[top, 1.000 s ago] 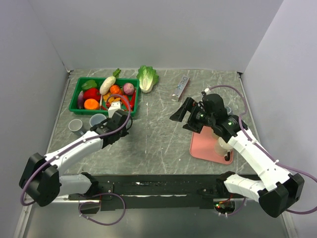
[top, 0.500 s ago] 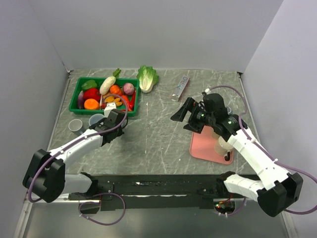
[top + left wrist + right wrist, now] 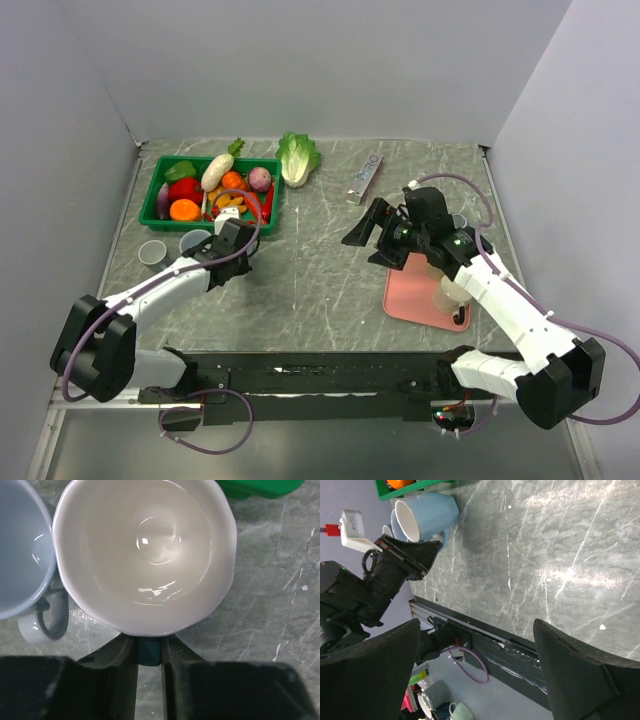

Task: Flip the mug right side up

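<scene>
- Mug (image 3: 145, 555), pale blue outside and white inside, has its handle pinched between the left gripper (image 3: 148, 651) fingers (image 3: 122, 662), which are drawn almost together by the rim at 6 o'clock.
- Its mouth faces straight into the left wrist camera. From the right wrist view it looks upright, though whether it touches the table (image 3: 280, 605) is hard to say.
- A grey mug (image 3: 20, 555) sits just beside it at 9 o'clock, mouth up, handle towards 5 o'clock.
- The green basket (image 3: 278, 195) of vegetables is near, at about 1 o'clock from the held mug.
- The right gripper (image 3: 476, 630) is well apart, above mid-table, spread wide and holding nothing.
</scene>
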Robot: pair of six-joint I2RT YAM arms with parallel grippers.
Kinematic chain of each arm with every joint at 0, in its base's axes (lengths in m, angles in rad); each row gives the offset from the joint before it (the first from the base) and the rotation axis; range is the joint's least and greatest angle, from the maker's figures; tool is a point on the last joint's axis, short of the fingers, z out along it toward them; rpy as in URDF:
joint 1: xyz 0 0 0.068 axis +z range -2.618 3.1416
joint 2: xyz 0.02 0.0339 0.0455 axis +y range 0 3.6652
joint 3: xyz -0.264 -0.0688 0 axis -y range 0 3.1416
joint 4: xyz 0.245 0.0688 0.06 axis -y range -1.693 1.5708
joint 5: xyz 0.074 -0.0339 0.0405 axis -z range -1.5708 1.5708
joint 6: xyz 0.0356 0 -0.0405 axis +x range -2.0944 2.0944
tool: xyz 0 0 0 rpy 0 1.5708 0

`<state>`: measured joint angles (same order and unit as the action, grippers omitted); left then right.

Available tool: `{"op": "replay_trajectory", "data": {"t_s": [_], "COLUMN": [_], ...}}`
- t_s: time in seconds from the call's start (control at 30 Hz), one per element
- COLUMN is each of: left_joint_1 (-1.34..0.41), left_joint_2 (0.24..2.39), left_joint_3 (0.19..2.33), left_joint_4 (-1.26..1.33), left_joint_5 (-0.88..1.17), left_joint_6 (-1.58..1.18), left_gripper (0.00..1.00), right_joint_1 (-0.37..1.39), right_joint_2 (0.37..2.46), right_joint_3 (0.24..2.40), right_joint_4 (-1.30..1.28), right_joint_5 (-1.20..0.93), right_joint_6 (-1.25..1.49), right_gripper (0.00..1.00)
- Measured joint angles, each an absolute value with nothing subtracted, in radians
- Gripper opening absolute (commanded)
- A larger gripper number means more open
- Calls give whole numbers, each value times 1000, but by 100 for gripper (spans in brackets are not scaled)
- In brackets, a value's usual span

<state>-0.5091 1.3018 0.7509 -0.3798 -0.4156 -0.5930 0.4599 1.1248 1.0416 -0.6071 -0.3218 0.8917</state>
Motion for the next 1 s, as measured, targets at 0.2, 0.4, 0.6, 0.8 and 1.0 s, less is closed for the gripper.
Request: {"op": "replay_trajectory", "data": {"t_s": [0.2, 0.4, 0.6, 0.8, 1.0], "left_joint_1": [-509, -509, -512, -524, -528], "left_joint_2": [1342, 1343, 1330, 1242, 1145], "left_joint_3": [786, 805, 816, 858, 922], "left_joint_4": [-382, -387, -411, -458, -493], "left_joint_5": [-416, -417, -416, -402, -379], "left_joint_6": [-583, -582, -579, -579, -580], "left_gripper": [51, 62, 69, 73, 78], "right_joint_1": [460, 460, 460, 460, 458], "right_joint_2": [1148, 1151, 1151, 1156, 1169], "right_joint_3": [1042, 1042, 1042, 1042, 1047], "right_joint_4": [-615, -616, -617, -625, -659], "right_joint_5": [-323, -323, -322, -304, -247], "right_joint_6": [892, 893, 896, 896, 888], "right_gripper": [99, 99, 100, 100, 100]}}
